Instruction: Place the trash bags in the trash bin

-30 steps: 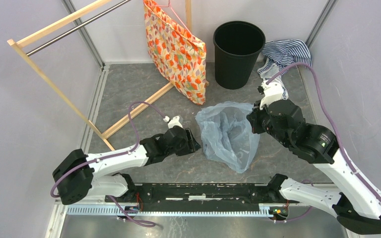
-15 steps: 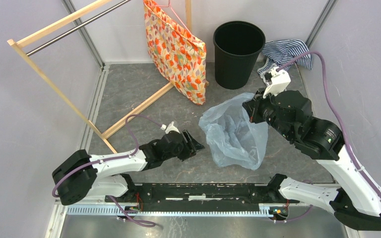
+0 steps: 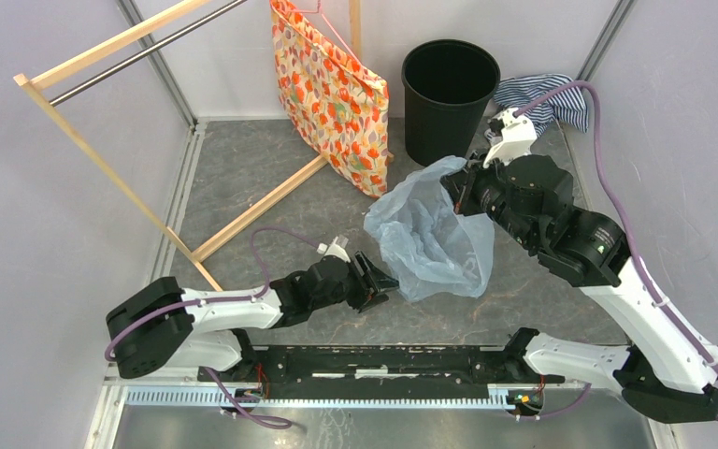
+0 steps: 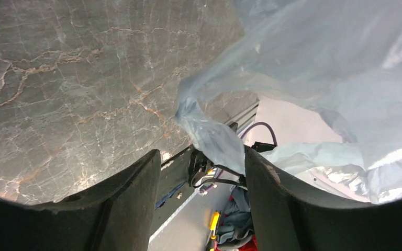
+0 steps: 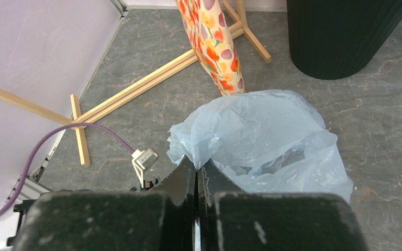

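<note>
The trash bag (image 3: 427, 238) is a crinkly pale-blue translucent sack that hangs partly lifted over the grey floor. My right gripper (image 3: 452, 193) is shut on its upper edge. In the right wrist view the jaws (image 5: 196, 163) pinch a bunched fold of the bag (image 5: 261, 141). My left gripper (image 3: 385, 281) is open at the bag's lower left corner. In the left wrist view a flap of the bag (image 4: 212, 138) hangs between its open fingers (image 4: 201, 157). The black round trash bin (image 3: 449, 98) stands upright just beyond the bag, also in the right wrist view (image 5: 345, 36).
An orange floral fabric bag (image 3: 332, 94) hangs from a wooden rack (image 3: 262, 208) left of the bin. A blue-white striped cloth (image 3: 542, 98) lies to the right of the bin. Pale walls enclose the floor on all sides.
My right gripper has lifted the bag and carried it left and toward the bin. My left arm has reached right to the bag's lower corner, with its jaws slightly wider.
</note>
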Controlling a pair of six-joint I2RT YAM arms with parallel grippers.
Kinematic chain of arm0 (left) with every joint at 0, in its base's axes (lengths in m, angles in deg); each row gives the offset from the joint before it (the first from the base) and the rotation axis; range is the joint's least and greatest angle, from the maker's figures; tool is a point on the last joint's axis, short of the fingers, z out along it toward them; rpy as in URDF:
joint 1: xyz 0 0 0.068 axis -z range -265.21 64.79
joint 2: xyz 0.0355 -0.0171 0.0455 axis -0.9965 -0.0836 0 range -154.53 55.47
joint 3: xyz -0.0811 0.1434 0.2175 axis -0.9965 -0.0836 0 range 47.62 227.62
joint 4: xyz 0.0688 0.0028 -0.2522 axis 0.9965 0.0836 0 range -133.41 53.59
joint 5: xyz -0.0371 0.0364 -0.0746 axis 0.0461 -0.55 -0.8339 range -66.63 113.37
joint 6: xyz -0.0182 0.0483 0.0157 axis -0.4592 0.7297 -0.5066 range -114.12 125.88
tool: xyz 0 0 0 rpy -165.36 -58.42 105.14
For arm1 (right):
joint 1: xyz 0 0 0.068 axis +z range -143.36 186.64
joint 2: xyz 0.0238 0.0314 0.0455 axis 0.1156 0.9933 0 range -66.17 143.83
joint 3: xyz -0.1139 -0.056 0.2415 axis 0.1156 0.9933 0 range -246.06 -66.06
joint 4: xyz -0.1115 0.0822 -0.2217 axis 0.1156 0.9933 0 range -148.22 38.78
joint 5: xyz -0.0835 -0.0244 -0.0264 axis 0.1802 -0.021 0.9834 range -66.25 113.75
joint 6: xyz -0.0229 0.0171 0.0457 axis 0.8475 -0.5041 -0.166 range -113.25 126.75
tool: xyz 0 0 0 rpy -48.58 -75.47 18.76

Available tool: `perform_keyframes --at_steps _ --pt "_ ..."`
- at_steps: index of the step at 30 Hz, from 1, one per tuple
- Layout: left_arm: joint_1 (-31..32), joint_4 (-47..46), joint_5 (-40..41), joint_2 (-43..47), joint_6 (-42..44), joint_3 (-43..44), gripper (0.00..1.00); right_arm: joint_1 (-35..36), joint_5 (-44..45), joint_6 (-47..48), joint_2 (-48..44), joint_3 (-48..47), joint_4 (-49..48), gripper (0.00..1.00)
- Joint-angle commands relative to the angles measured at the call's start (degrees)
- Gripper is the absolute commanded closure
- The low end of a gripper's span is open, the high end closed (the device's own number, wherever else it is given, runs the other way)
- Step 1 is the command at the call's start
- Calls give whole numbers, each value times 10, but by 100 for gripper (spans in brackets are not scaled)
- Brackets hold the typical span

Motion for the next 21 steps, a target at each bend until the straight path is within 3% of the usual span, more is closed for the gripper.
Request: perform_keyframes --at_steps 1,15,21 --pt "4 -61 12 -15 -42 -16 33 3 -9 -15 11 -37 -38 100" --pt "-18 -123 73 6 -84 -61 31 3 -19 -30 20 -51 -41 100" --pt "-28 -87 114 70 -102 -101 32 2 -10 -34 15 -50 -39 100"
